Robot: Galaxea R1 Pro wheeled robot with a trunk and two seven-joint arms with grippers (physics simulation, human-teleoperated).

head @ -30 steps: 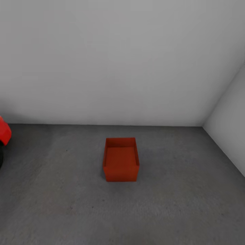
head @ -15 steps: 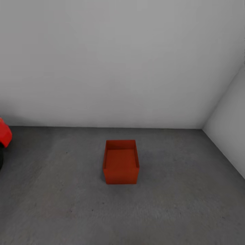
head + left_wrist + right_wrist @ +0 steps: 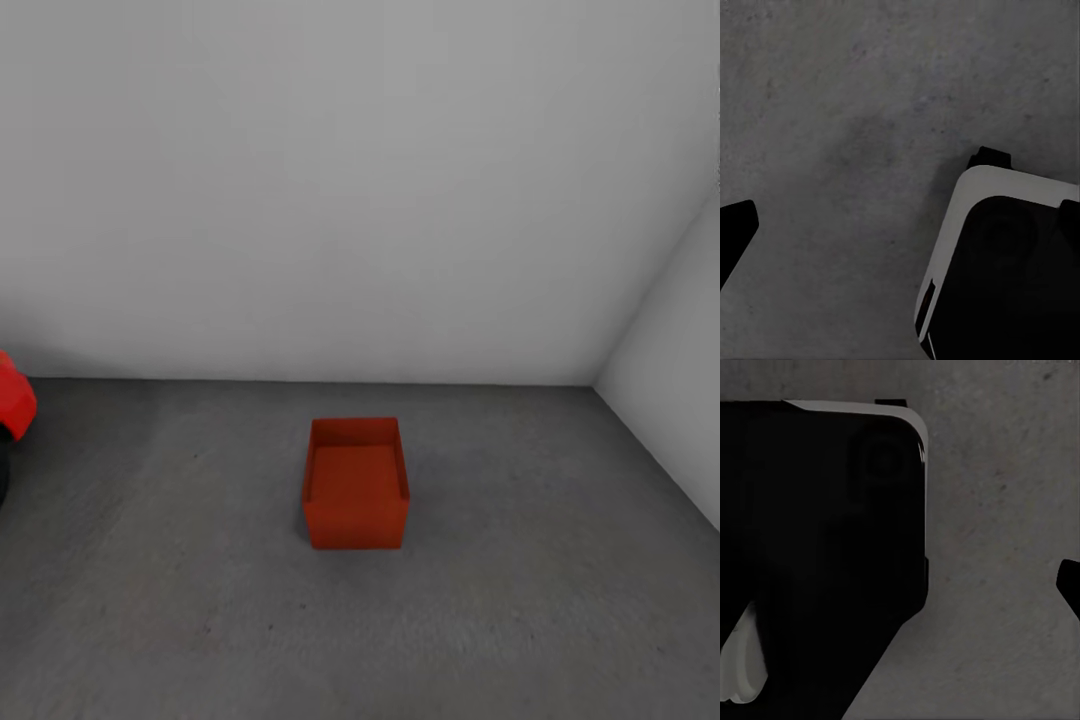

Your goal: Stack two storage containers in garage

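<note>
Both wrist views look down on grey concrete floor beside the robot's dark base; I cannot tell how far either pincer is open. One red-orange storage container sits alone mid-floor, short of the white wall, well apart from the red car. Judging it placed, fetching the second bin should end with a square, centred approach.

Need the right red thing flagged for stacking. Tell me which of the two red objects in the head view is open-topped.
The red-orange storage container, a box standing alone mid-floor before the white wall. The red car at the left edge is rounded and closed.
</note>
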